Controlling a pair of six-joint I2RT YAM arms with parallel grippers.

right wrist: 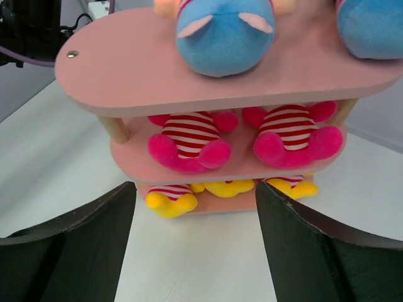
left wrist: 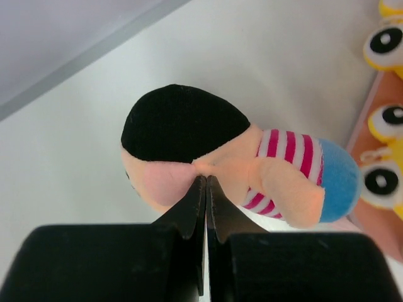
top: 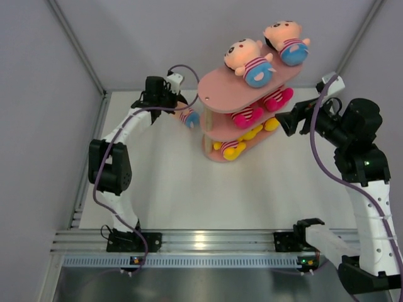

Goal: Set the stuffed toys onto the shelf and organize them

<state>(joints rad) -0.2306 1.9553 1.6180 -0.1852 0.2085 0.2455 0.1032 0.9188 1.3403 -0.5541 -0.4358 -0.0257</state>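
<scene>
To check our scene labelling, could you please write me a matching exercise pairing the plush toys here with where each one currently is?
Things:
1. hot pink plush toys in striped shirts
2. yellow plush toys
3. two peach-headed plush toys with blue bottoms
4. single black-haired peach plush toy

Places:
A. top board of the pink three-tier shelf
B. pinched in the left gripper, beside the shelf
C. bottom board
D. middle board

Pairs: 1-D, 2-C, 3-A, 4-B.

Fuzzy plush toys [right wrist: 188, 141], matt smooth shelf [right wrist: 126, 75]
</scene>
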